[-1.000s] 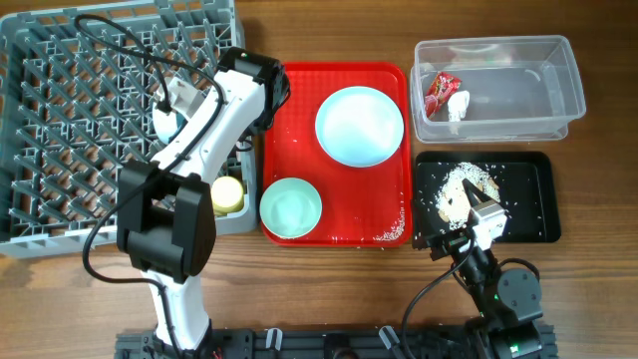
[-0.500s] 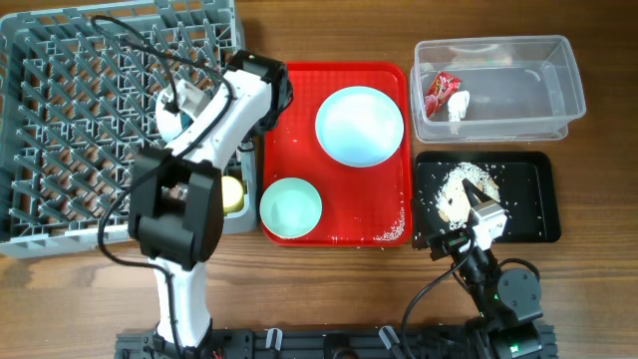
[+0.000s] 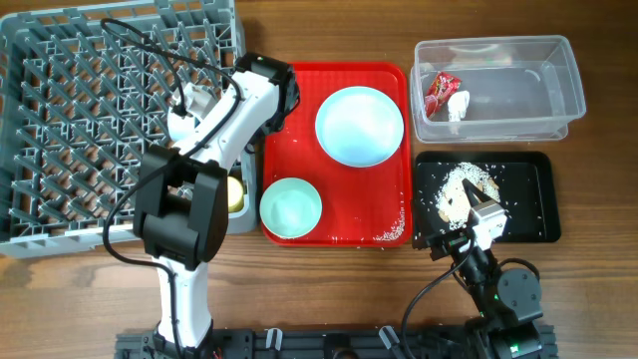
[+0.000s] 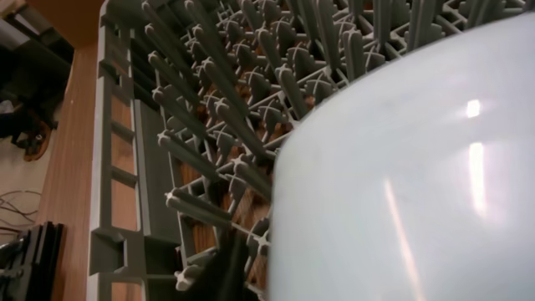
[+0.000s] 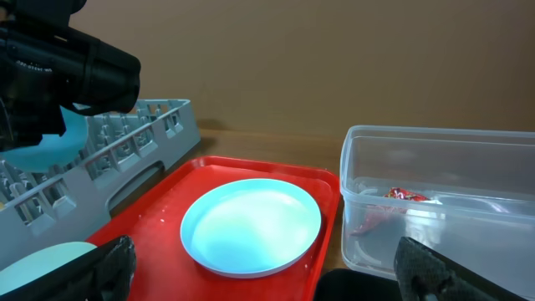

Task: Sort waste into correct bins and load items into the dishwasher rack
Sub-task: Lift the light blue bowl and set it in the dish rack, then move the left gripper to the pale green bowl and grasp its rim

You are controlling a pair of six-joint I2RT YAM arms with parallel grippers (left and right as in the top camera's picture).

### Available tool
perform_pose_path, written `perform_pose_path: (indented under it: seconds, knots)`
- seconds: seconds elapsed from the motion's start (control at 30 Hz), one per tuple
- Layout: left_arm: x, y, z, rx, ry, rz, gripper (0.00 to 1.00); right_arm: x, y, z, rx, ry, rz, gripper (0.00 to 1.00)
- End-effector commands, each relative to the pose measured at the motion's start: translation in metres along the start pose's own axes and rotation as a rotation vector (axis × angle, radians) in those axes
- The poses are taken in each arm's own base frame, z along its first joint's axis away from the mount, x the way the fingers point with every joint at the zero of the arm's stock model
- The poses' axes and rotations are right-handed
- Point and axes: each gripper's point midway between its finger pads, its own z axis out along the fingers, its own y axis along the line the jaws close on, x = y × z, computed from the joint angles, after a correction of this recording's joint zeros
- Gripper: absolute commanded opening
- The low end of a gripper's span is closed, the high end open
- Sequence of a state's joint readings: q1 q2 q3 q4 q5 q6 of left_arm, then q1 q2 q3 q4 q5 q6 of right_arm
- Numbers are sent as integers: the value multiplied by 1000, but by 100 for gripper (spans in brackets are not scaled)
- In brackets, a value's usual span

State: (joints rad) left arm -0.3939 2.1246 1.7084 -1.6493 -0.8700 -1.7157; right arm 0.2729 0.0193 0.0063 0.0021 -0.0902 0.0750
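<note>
My left gripper [image 3: 189,108] is over the right part of the grey dishwasher rack [image 3: 80,120], starting to open on a pale blue-green bowl [image 4: 401,167] that fills the left wrist view, just above the pegs. The bowl also shows in the right wrist view [image 5: 42,142]. A second bowl [image 3: 290,207] and the blue plate [image 3: 359,125] sit on the red tray [image 3: 394,80]. The yellow cup [image 3: 232,191] is at the rack's right edge. My right gripper [image 3: 485,221] is open and empty over the black tray [image 3: 523,214]. No fork or spoon shows.
The clear tub [image 3: 518,90] holds the red-and-white wrapper [image 3: 440,92] and the white scrap [image 3: 458,105]. Rice-like crumbs [image 3: 464,184] lie in the black tray, and a few crumbs [image 3: 389,235] lie at the red tray's front right corner.
My left arm has shifted a little to the right over the rack with the bowl in its gripper. The right arm has not moved.
</note>
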Motion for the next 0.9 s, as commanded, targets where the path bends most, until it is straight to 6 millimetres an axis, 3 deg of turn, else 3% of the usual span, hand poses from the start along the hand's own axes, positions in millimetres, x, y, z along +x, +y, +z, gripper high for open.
perform_pose_path:
  seconds: [0.0, 0.17, 0.2, 0.23, 0.3, 0.6, 0.7, 0.8, 0.83, 0.87]
  knots:
    - [8, -1, -3, -6, 7, 14, 36, -2, 2, 0, -14, -11, 9, 100]
    - [2, 0, -10, 7, 9, 53, 71, -2, 2, 0, -14, -11, 9, 100]
    - [-3, -3, -15, 26, 19, 71, 86, -2, 2, 0, -14, -11, 9, 100]
    - [-5, -6, -22, 49, 46, 86, 94, -2, 2, 0, -14, -11, 9, 100]
    - [-9, -9, -34, 93, 99, 96, 100, -2, 2, 0, -14, -11, 9, 100]
    - [-27, -1, -83, 336, 261, 356, 100, -2, 2, 0, -14, -11, 9, 100]
    - [-21, -3, -94, 419, 314, 425, 98, -2, 2, 0, -14, -11, 9, 100]
    - [2, -18, -112, 553, 427, 531, 79, -2, 2, 0, -14, -11, 9, 100]
    - [11, -24, -121, 614, 468, 575, 69, -2, 2, 0, -14, -10, 9, 100]
    - [18, -28, -129, 666, 500, 606, 52, -2, 2, 0, -14, -11, 9, 100]
